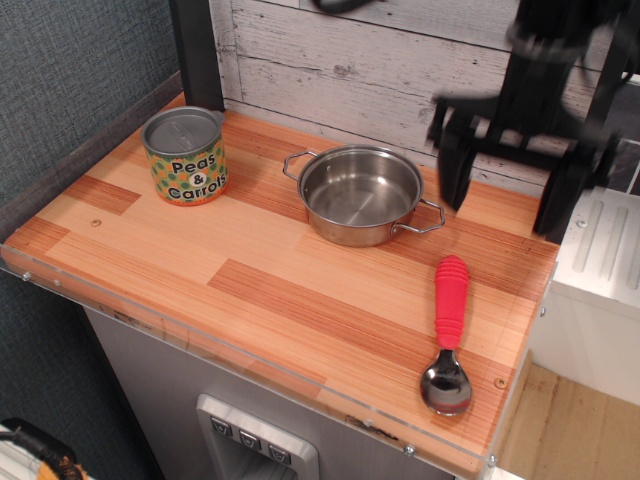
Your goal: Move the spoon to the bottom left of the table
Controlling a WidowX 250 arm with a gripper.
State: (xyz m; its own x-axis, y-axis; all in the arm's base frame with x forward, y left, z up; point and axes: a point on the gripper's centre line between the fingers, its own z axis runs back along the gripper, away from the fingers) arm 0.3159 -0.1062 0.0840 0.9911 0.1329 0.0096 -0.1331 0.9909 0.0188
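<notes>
Gripper over back-right of the table, fingers spread wide, holding nothing.
Spoon flat at front-right corner, red handle toward the pot, bowl by the acrylic rim; can back-left.

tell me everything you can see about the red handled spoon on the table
The spoon has a thick, ribbed, bright red handle and a shiny silver metal bowl. It lies flat near the table's front right corner, bowl toward the front edge and facing up, handle pointing back toward the wall. Nothing touches it except the wooden tabletop; the steel pot sits apart, behind and to its left.
</notes>
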